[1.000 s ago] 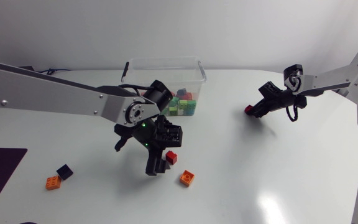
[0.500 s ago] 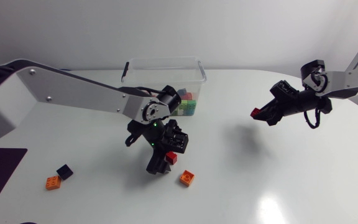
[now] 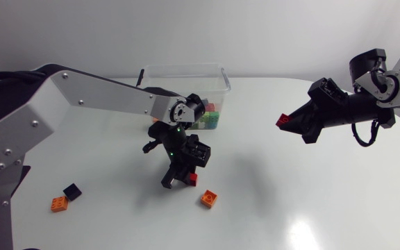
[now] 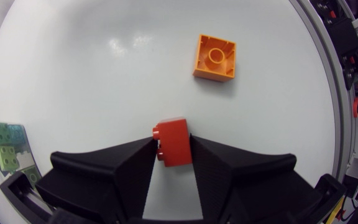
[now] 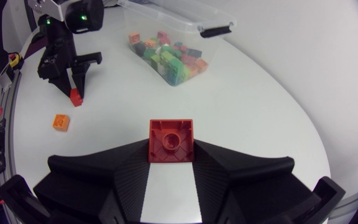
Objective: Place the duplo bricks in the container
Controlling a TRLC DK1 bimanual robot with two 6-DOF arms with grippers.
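Far left on the glossy white table [image 3: 311, 201] sits a flat orange studded brick [image 3: 60, 204], with a little black cube-shaped brick [image 3: 71, 192] just beside it. The left arm's matte black gripper [image 4: 172, 140] points down, its wedge fingers pinching a chunky red plastic brick [image 4: 175, 148] from both sides. A square orange upside-down brick [image 3: 209, 198] lies near it. Behind that is the clear rectangular plastic container [image 3: 182, 67], holding a heap of green, red and other bricks [image 3: 205, 117]. Off right, the right gripper [image 5: 171, 147] is clamped on a square red brick [image 5: 171, 138], well apart from the container.
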